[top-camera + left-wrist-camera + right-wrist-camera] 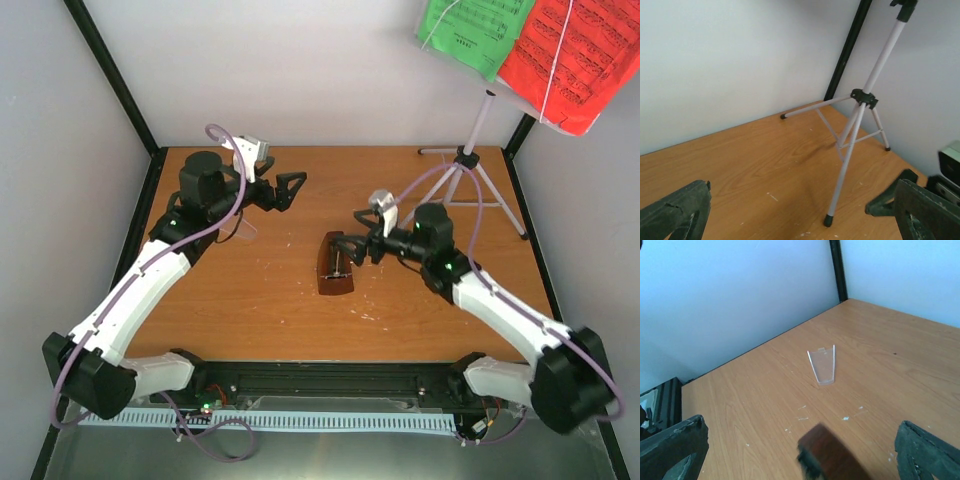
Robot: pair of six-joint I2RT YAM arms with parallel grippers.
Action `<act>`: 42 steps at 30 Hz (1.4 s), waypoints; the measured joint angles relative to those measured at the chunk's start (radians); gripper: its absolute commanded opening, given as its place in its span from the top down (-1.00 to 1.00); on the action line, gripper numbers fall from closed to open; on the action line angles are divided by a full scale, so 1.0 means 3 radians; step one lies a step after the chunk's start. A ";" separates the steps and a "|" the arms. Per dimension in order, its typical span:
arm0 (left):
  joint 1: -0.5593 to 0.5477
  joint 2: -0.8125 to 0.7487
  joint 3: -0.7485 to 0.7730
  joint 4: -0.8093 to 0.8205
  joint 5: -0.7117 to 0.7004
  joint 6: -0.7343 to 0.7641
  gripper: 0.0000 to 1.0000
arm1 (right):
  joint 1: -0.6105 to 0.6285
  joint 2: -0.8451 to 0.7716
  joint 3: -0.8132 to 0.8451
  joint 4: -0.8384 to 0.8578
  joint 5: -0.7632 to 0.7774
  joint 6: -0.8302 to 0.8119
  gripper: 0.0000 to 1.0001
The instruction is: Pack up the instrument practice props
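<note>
The dark brown metronome (336,264) lies flat mid-table with its pendulum showing; its tip is blurred at the bottom of the right wrist view (835,455). Its clear cover (243,229) lies apart on the wood, to the left, and shows in the right wrist view (822,365). The white tripod music stand (470,170) stands at the back right with green sheets (475,30) and red sheets (570,55) on top. My right gripper (352,235) is open and empty just right of the metronome. My left gripper (292,192) is open and empty, above the table at the back left.
The stand's three legs spread over the back right corner (850,135), well away from my left fingertips (920,210). Black frame posts (110,75) and white walls close the back and sides. Small white flecks lie on the wooden table (250,310).
</note>
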 measured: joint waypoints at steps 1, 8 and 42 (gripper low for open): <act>0.0000 0.0010 0.0000 -0.0003 -0.0046 0.0052 -0.99 | -0.0052 0.0178 0.0132 0.0017 -0.0137 -0.0020 -1.00; 0.0004 0.0154 -0.0107 -0.0003 -0.0448 0.0399 -0.99 | -0.0140 0.1092 0.0717 -0.0052 -0.0877 -0.0132 -1.00; 0.0011 0.0254 -0.0473 0.0141 -0.0474 0.0518 -0.99 | 0.0366 0.0678 -0.0647 0.0685 -0.0483 -0.0019 -1.00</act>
